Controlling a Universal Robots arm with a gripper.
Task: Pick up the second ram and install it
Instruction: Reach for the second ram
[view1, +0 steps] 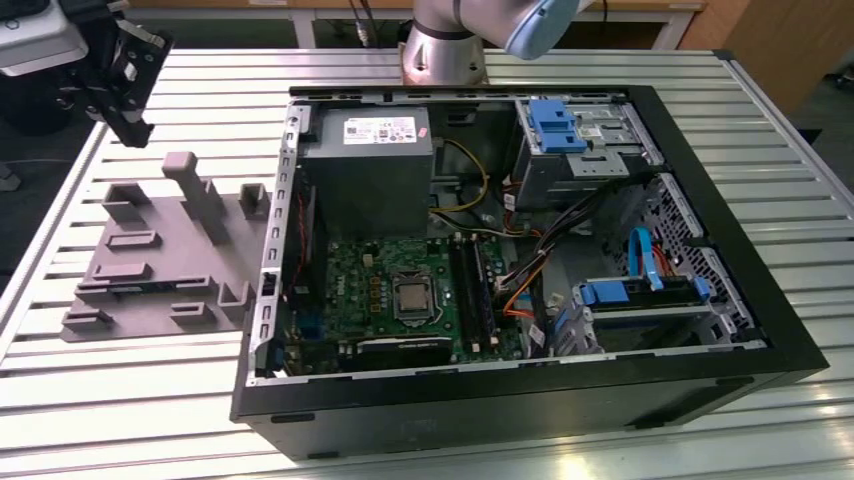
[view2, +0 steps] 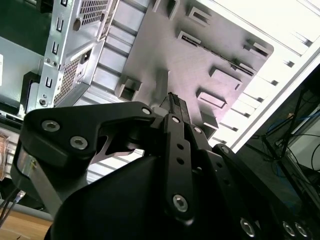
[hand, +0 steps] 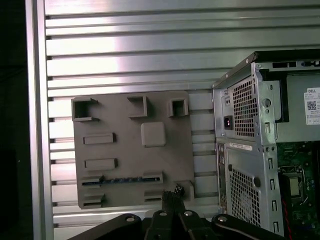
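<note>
- In the exterior view, I am seeing the gripper (view1: 131, 130) hanging above the slatted table (view1: 134, 400) at that view's left. It is beyond the grey holder (view1: 174, 235) and well apart from the open computer case (view1: 534, 400). The second ram (view1: 127, 288) is standing on its long edge in the holder, on the side nearer the camera.
- In the second wrist view, the fingers (view2: 178, 145) are meeting at their tips and gripping nothing, with the holder (view2: 165, 45) below them.
- In the first wrist view, the ram (hand: 122, 180) is resting between two end blocks of the holder (hand: 125, 160). The fingertips (hand: 170, 196) are showing near one end of it, not touching it.
</note>
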